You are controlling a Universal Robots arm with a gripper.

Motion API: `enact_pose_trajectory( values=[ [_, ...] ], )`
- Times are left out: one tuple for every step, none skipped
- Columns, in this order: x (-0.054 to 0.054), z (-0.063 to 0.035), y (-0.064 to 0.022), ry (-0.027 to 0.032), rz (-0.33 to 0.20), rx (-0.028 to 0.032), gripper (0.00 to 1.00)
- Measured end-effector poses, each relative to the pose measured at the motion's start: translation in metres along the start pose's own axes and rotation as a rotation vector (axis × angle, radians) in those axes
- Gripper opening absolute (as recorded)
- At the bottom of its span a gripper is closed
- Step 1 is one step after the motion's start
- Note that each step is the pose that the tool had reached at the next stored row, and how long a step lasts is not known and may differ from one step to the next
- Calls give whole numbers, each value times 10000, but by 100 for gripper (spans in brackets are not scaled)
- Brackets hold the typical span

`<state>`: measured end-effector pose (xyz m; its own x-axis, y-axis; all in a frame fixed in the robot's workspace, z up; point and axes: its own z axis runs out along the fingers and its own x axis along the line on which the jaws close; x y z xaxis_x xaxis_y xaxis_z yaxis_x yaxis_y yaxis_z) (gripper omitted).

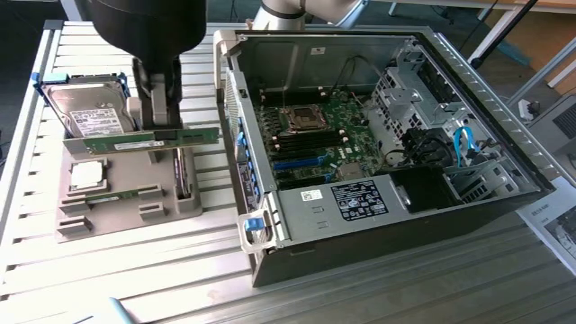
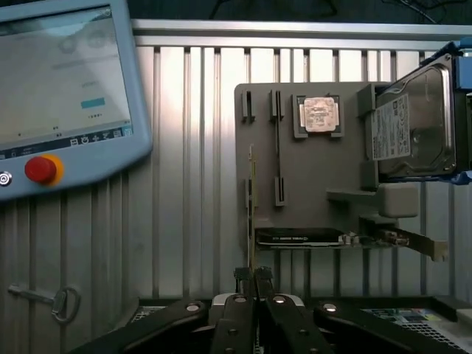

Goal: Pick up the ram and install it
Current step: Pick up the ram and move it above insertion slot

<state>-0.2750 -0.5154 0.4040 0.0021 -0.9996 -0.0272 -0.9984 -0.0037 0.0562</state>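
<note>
The ram (image 1: 112,144) is a thin green stick held level, a little above the grey parts tray (image 1: 135,216) on the exterior view's left. My gripper (image 1: 160,131) is shut on its upper edge near the middle. In the wrist view the held ram (image 2: 251,206) appears edge-on as a thin line running out from between my closed fingertips (image 2: 251,276), over the tray (image 2: 317,169). A second stick like it (image 1: 117,196) still lies in the tray. The open computer case (image 1: 378,128), with its motherboard (image 1: 315,131), stands to the exterior view's right, apart from the ram.
The tray also holds a hard drive (image 1: 90,115), a silver processor chip (image 1: 88,174) and a taller expansion card (image 1: 185,172). The case's metal wall (image 1: 236,115) rises close beside the tray. A teach pendant (image 2: 63,96) and a key (image 2: 59,301) lie on the slatted table.
</note>
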Motion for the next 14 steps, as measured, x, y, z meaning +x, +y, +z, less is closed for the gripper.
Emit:
enact_pose_trajectory(
  values=[
    [15,-5,-81,0,0,-9,12],
    [25,-9,-132,1,0,-15,12],
    [34,-11,-180,0,0,-19,12],
    [40,-13,-212,0,0,-23,12],
    [48,-16,-260,0,0,-28,12],
    [57,-19,-306,0,1,-33,12],
    [65,-22,-356,0,1,-39,12],
    [77,-26,-425,-1,0,-46,12],
    [86,-29,-477,0,1,-53,12],
    [98,-34,-545,1,1,-60,12],
    [106,-37,-601,0,1,-65,12],
    [113,-41,-656,1,2,-71,12],
    [119,-42,-697,-1,2,-74,12],
    [128,-47,-760,0,2,-82,12]
  ],
)
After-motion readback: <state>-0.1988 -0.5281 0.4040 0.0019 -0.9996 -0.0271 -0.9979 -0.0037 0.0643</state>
